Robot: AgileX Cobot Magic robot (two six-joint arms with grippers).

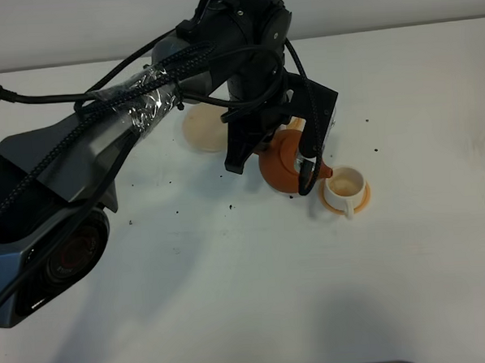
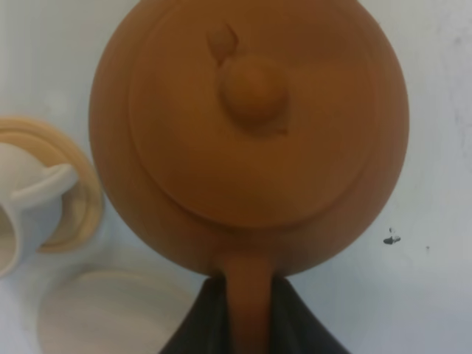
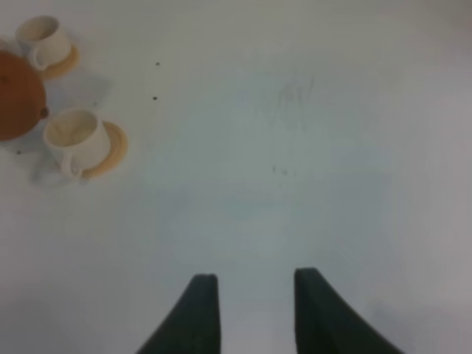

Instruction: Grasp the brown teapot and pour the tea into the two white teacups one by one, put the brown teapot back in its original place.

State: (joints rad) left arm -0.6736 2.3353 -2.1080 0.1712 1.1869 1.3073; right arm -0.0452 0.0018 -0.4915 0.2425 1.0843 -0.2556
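The brown teapot hangs above the table, and my left gripper is shut on its loop handle. Its spout reaches the rim of a white teacup on an orange saucer. That cup's inside looks pale tan. The other white teacup stands behind the teapot, mostly hidden by the arm in the high view, and shows in the left wrist view. The pale beige coaster lies bare to the left. My right gripper is open over bare table, far from the cups.
The white table carries a few small dark specks near the teapot. The bulky left arm stretches from the lower left across the middle. The table's back edge runs along the top of the high view.
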